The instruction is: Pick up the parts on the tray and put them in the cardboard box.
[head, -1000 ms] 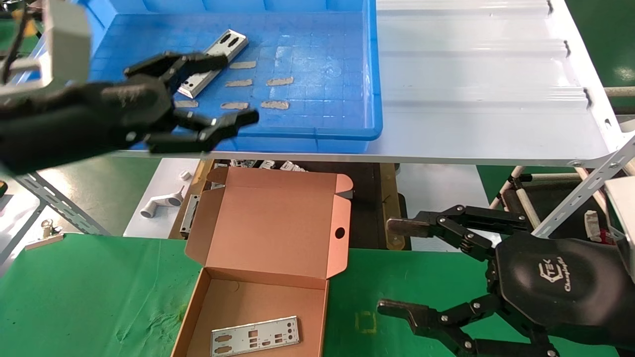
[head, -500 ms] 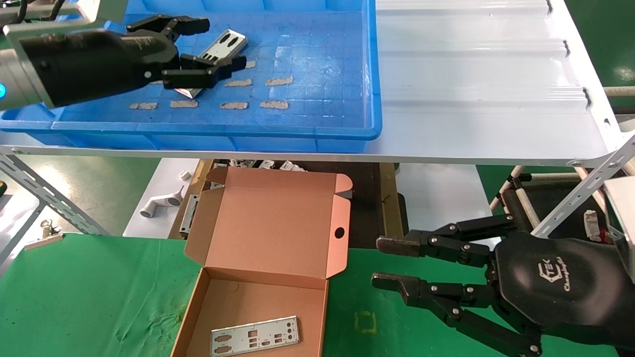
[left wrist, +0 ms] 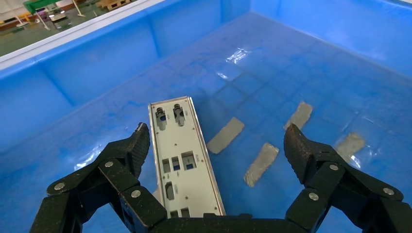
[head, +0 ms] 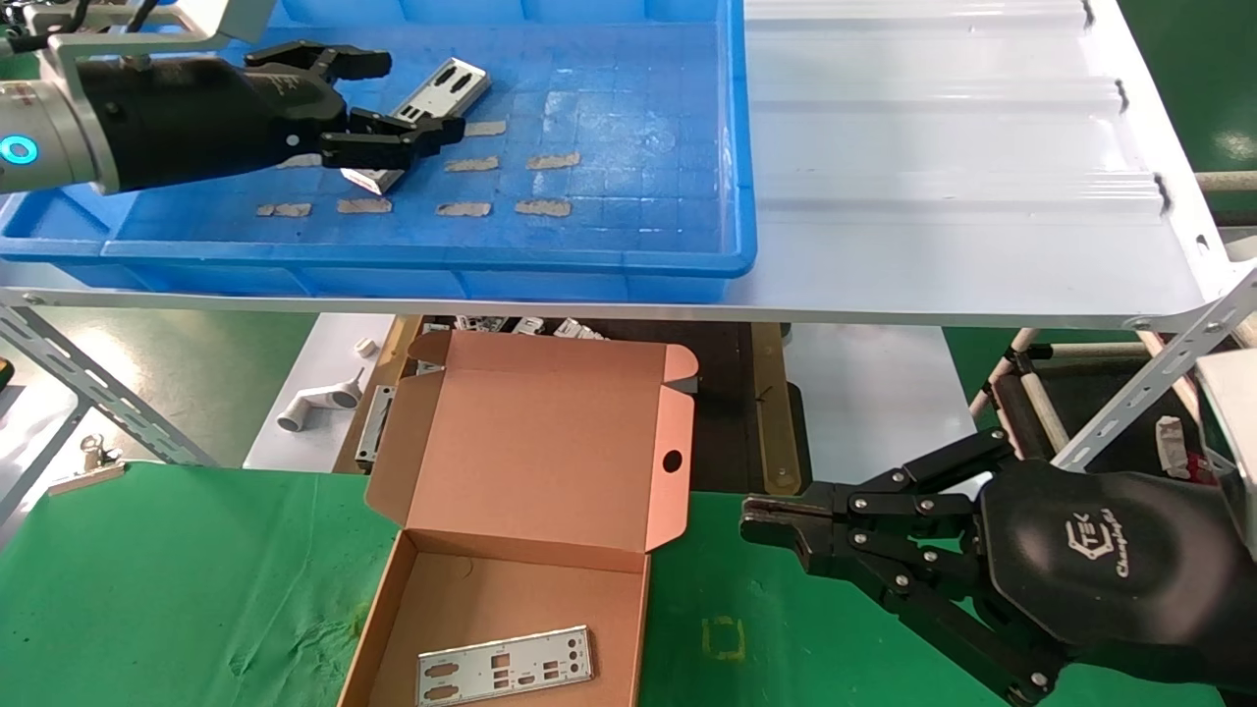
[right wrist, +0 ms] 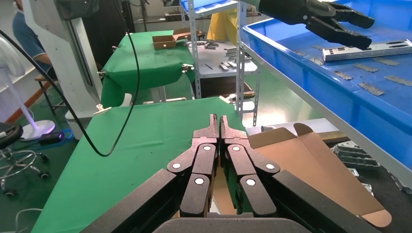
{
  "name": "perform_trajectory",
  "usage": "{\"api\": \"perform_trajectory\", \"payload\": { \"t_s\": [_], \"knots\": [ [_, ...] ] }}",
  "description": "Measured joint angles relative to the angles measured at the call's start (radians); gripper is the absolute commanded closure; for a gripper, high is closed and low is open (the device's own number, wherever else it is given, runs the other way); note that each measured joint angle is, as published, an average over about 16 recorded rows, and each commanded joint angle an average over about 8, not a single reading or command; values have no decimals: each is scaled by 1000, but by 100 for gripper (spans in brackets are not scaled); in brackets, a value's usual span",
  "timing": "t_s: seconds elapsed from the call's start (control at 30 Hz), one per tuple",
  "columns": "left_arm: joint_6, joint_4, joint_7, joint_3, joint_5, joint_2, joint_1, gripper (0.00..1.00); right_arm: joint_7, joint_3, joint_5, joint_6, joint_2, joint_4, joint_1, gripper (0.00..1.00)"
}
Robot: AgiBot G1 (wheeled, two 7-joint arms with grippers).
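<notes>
One thin, long silver metal plate with punched cutouts point(head: 507, 667) already lies flat on the floor of the flat tan-pink corrugated cardboard box point(head: 520, 462), which sits open on the green worktop point(head: 177, 589) with its hinged lid standing back. So part of the job looks done.

A second silver punched plate point(left wrist: 184, 160) is not yet collected. It lies on the grid-patterned floor of the large shallow bright-blue plastic tray point(head: 589, 260), which rests on the white corrugated shelf point(head: 933, 196) above and behind the box. Short tan tape strips point(left wrist: 224, 135) lie on the tray floor just beside it.

The black left hand point(head: 388, 98) hangs low inside the tray over the near end of this plate. Its fingers point(left wrist: 299, 145) are spread wide apart, one on each side of the plate, and in the wrist view neither tip touches the metal. Nothing is held yet.

The black right hand point(head: 776, 518) is parked low over the green worktop, to the right of the box, with its fingers pressed together on nothing.

As I judge it, what is left is to close on this plate, lift it clear of the tray wall, carry it down to the box and set it beside the first. No other plates show in the part of the tray that is visible.
</notes>
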Motion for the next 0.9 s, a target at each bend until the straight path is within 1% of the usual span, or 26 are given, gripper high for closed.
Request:
{"api": "perform_trajectory", "payload": {
  "t_s": [0.3, 0.43, 0.5, 0.7, 0.9],
  "knots": [
    [-35, 87, 42, 0, 3, 35, -25, 1, 0, 0, 0, 0, 0, 0, 0, 100],
    [-52, 116, 55, -3, 1, 47, -32, 9, 0, 0, 0, 0, 0, 0, 0, 100],
    [-59, 128, 60, -4, 0, 52, -35, 17, 0, 0, 0, 0, 0, 0, 0, 100],
    [-77, 160, 69, -7, -4, 63, -41, 53, 0, 0, 0, 0, 0, 0, 0, 100],
    [-89, 183, 71, -8, -6, 70, -45, 86, 0, 0, 0, 0, 0, 0, 0, 100]
  ]
}}
